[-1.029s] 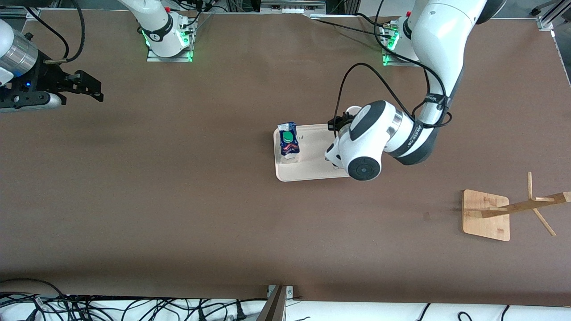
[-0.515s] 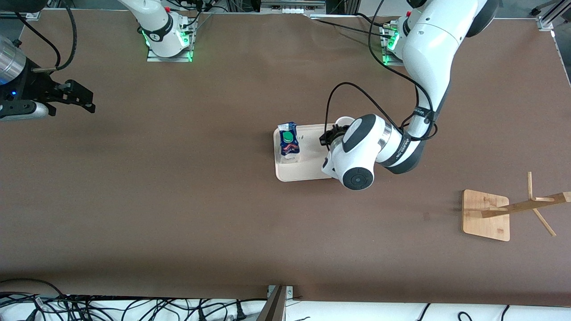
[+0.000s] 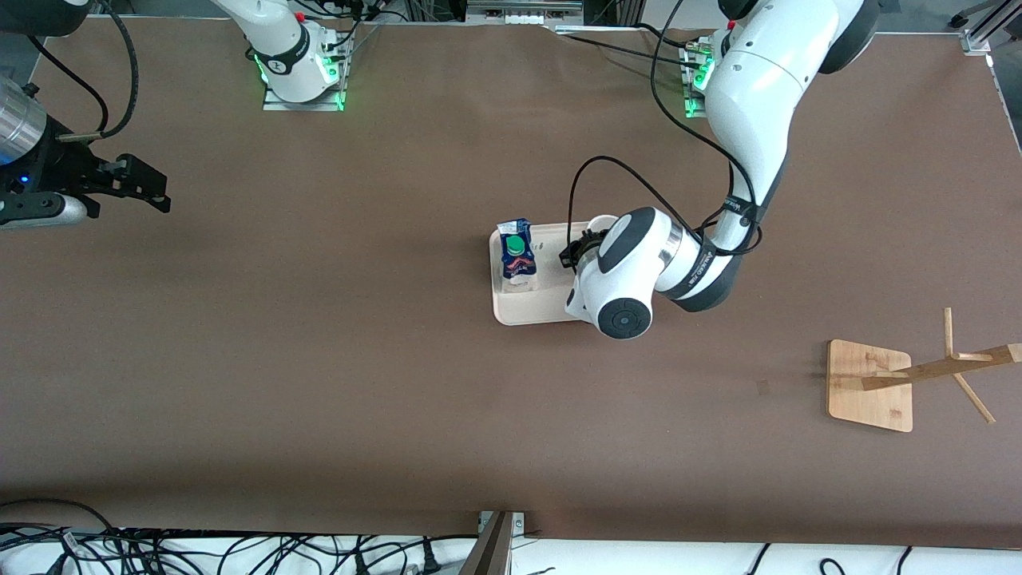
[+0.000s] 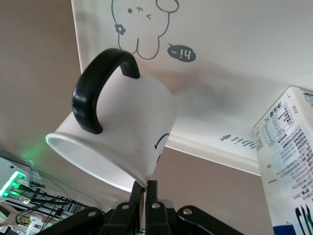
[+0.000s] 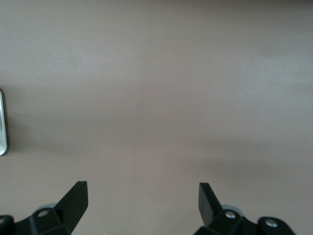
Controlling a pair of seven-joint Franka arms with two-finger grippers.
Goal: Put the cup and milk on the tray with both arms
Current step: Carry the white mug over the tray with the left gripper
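Observation:
The cream tray (image 3: 527,310) lies mid-table; its bunny drawing shows in the left wrist view (image 4: 142,24). The milk carton (image 3: 516,254) with a green cap stands on the tray at the end toward the right arm; it also shows in the left wrist view (image 4: 288,161). My left gripper (image 4: 145,185) is shut on the rim of the white cup (image 4: 127,137), which hangs tilted over the tray with its black handle (image 4: 95,93) showing. In the front view only the cup's rim (image 3: 600,220) shows past the left wrist. My right gripper (image 3: 148,190) is open and empty over bare table at the right arm's end.
A bamboo rack (image 3: 870,385) with wooden pegs stands toward the left arm's end, nearer the front camera than the tray. Arm bases with green lights (image 3: 299,72) sit along the table edge farthest from the front camera. Cables lie along the edge nearest it.
My left arm has carried the cup toward the milk, farther over the tray. My right gripper has moved a little toward the table edge nearest the front camera.

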